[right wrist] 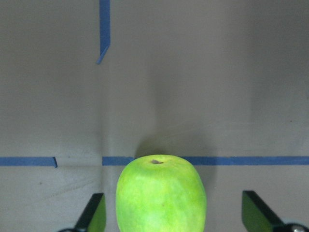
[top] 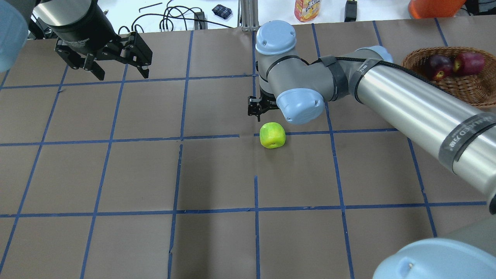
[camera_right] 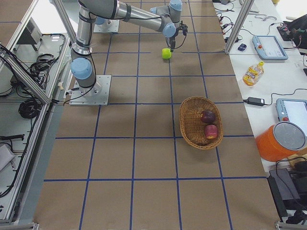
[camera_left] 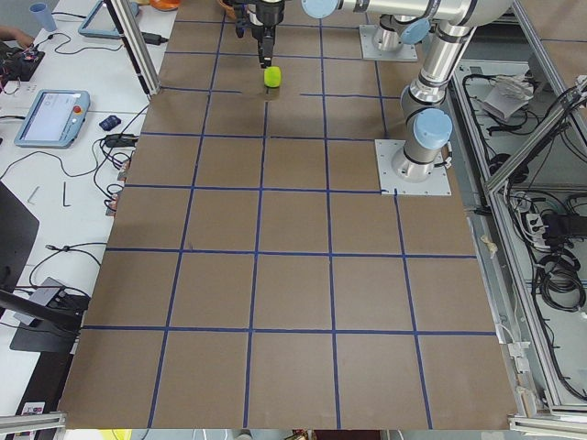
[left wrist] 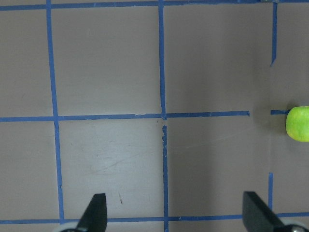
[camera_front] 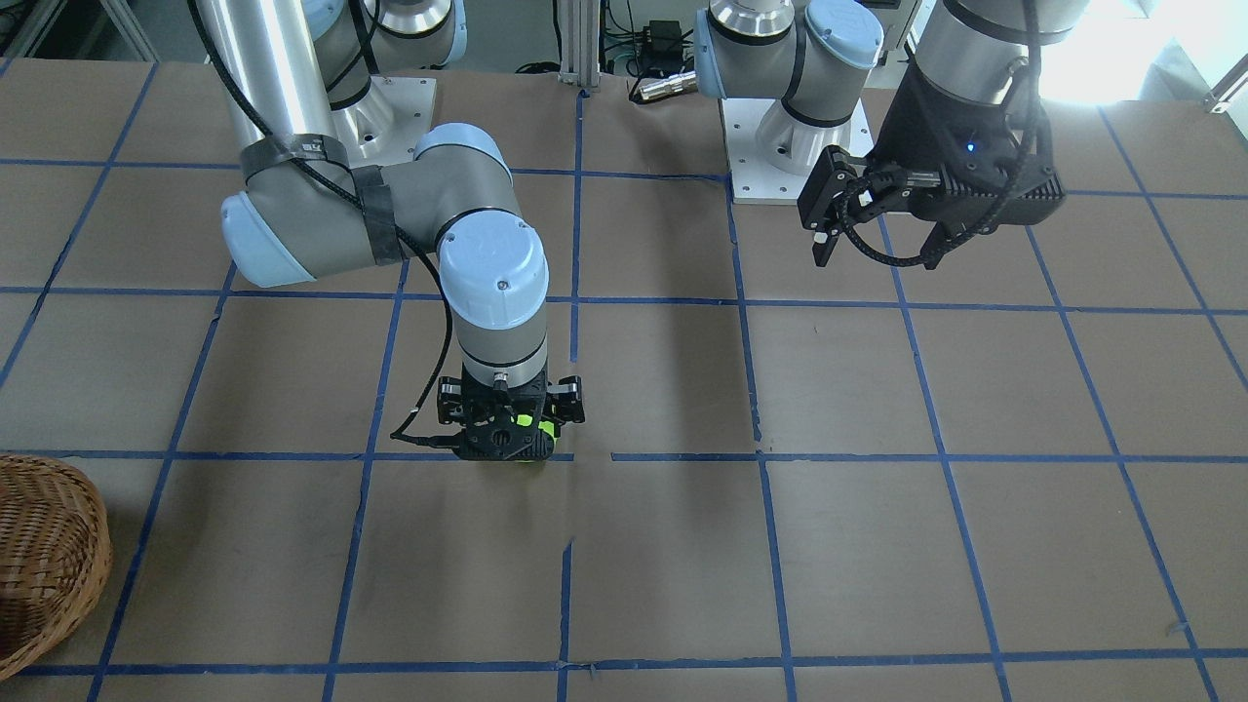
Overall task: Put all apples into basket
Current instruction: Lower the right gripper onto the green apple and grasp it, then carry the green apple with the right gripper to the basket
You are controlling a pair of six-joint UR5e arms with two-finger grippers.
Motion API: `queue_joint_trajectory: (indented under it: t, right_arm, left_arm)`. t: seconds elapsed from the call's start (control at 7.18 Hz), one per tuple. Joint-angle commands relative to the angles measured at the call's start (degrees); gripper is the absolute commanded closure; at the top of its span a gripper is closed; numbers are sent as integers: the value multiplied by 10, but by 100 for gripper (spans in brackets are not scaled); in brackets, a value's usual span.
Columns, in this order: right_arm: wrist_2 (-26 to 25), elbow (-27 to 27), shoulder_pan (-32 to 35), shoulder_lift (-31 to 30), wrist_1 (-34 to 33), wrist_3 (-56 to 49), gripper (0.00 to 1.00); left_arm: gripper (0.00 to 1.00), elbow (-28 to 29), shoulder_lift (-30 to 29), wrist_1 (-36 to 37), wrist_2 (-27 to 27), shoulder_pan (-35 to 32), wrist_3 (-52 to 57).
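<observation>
Green skin of the apple peeks out beneath the right gripper in the front-facing view. It sits on a blue tape line near the middle of the table, well apart from the basket at the edge. The left gripper hangs off to the side, spread and holding nothing.

From overhead, the apple lies bare on the table with a dimple turned away from the robot, so its core axis looks tipped rather than upright. Two red apples lie in the basket.

Both side views put the right gripper directly above the apple, not down around it.

The left wrist view catches more than half of the apple at its right edge.

In the right wrist view the fingers stand apart with the apple between them, clear on both sides but slightly nearer one finger. The apple looks a little taller than wide. One finger will likely touch first and roll the round fruit aside. A grip above its widest part could squeeze it out. A loose hold risks a drop on the way to the basket.
</observation>
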Motion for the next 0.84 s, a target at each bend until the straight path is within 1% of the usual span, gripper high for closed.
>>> queue_joint_trajectory:
  t: [0.0,0.14,0.42,0.7]
  right_arm:
    - [-4,51,6,0,-63,13,0]
    - [-2,68,11,-1,-67,24,0]
    - [-6,84,13,5,-138,29,0]
    - [-12,89,13,10,-148,20,0]
  left_arm:
    - [0,5,-10,-31,3,4,1]
    - [0,10,-15,-43,3,4,1]
    - [0,12,-16,-42,3,3,3]
    - [0,14,-17,-43,3,3,3]
